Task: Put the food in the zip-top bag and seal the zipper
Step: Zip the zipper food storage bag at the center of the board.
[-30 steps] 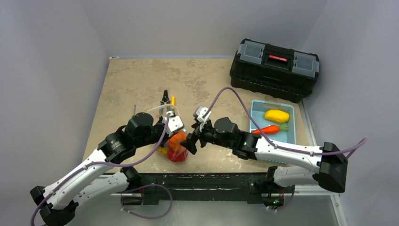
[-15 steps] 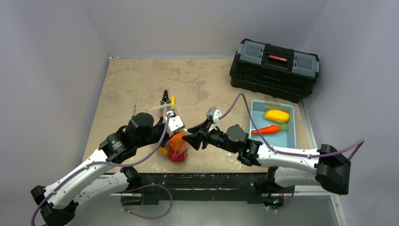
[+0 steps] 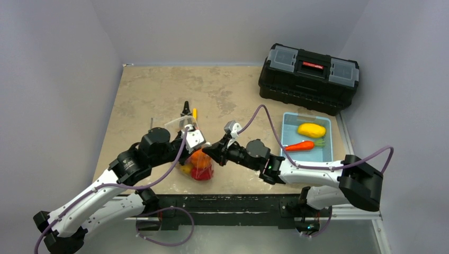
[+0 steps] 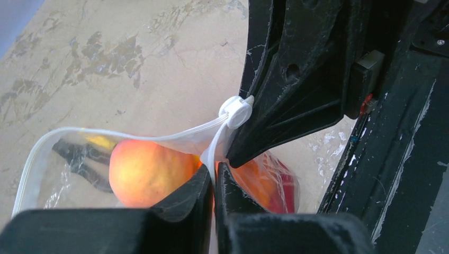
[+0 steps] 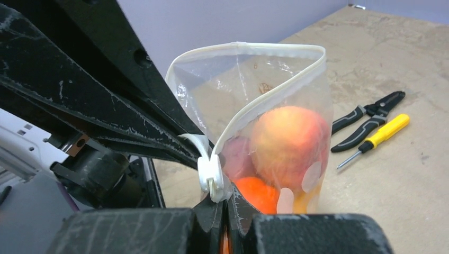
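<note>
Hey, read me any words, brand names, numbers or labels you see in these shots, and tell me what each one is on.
No text is legible in any view.
The red label on the black toolbox: lettering too small and blurred to read.
The zip-top bag: no print visible.

The clear bag [image 5: 254, 90] stands upright near the counter's [image 3: 159, 95] front edge. Its mouth is open, and the white zipper [image 5: 275, 47] rims it, with the slider [image 5: 210, 172] at one corner. Inside are a peach [image 5: 288, 137], an orange piece [image 5: 257, 193] and a red one [image 4: 283, 182]. A yellow fruit [image 3: 311, 129] and a carrot [image 3: 301, 145] lie in a blue tray [image 3: 324, 154].
</note>
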Controlling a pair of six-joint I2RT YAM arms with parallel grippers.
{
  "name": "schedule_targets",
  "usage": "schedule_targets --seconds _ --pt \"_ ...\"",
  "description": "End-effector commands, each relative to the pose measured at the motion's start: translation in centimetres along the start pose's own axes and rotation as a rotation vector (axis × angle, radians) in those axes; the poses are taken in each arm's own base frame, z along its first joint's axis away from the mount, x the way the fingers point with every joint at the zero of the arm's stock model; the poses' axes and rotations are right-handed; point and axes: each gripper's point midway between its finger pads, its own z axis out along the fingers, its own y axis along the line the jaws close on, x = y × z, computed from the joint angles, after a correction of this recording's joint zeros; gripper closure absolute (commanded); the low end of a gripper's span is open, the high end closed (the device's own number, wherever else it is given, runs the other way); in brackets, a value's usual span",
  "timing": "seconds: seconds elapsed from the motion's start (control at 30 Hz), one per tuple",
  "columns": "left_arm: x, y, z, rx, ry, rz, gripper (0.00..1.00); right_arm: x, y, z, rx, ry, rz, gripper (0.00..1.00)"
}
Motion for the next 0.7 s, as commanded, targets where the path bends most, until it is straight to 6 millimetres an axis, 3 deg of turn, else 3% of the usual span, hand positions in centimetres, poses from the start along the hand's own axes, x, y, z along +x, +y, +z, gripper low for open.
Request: schedule_targets --seconds 0.0,0.13,0.33,0.5,0.67 --pt "-3.2 -0.1 -0.8 0.012 -0.099 -0.040 0.85 -3.6 2.0 0.0 -0.105 -0.043 -0.162 1.00" --pt "-7.1 -0.3 -2.3 0.025 -0.241 -0.086 0.44 -2.8 2.1 -0.2 -0.199 0.068 -0.252 1.00" --pt "-11.5 0.3 -3.3 0.049 -0.344 -0.034 0.12 -3.5 0.6 -0.4 -0.303 0.104 -0.258 1.00" --pt "-13.6 -0.6 -2.2 0.256 -0.341 -0.028 0.12 -2.8 0.8 -0.3 -0.434 0.180 -0.229 1.00" --pt "-10.4 -2.2 0.2 0.407 -0.232 0.011 0.20 -2.1 0.3 -0.4 -0.452 0.213 -0.204 1.00"
